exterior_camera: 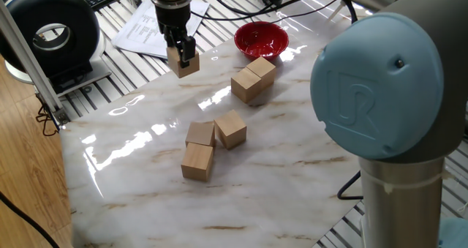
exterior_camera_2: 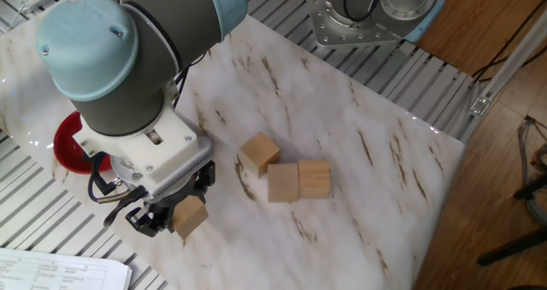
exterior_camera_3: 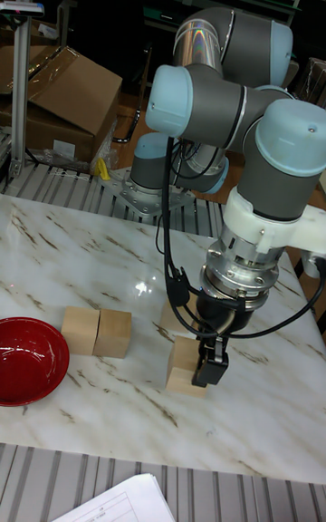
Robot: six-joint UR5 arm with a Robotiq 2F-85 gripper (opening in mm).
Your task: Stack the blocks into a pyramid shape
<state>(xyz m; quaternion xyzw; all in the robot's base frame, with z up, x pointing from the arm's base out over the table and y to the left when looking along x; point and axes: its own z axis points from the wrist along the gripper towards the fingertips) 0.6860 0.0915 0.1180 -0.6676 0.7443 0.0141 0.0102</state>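
My gripper [exterior_camera: 182, 56] is shut on one tan block [exterior_camera: 185, 65], holding it well above the marble table's far-left edge. The same gripper [exterior_camera_2: 177, 219] and held block [exterior_camera_2: 191, 216] show under the arm in the other fixed view. Two blocks [exterior_camera: 254, 79] sit side by side near the red bowl. A cluster of three blocks [exterior_camera: 213, 144] lies mid-table, also seen as three blocks [exterior_camera_2: 285, 174] from the other side. In the tall view the gripper [exterior_camera_3: 203, 361] grips the block [exterior_camera_3: 185, 366], right of the pair [exterior_camera_3: 97, 333].
A red bowl [exterior_camera: 261, 39] stands at the table's far edge, behind the pair of blocks. Papers [exterior_camera: 146, 28] and a black round device [exterior_camera: 51, 32] lie off the marble top [exterior_camera: 146, 197]. The arm's large blue joint [exterior_camera: 384, 80] fills the right foreground.
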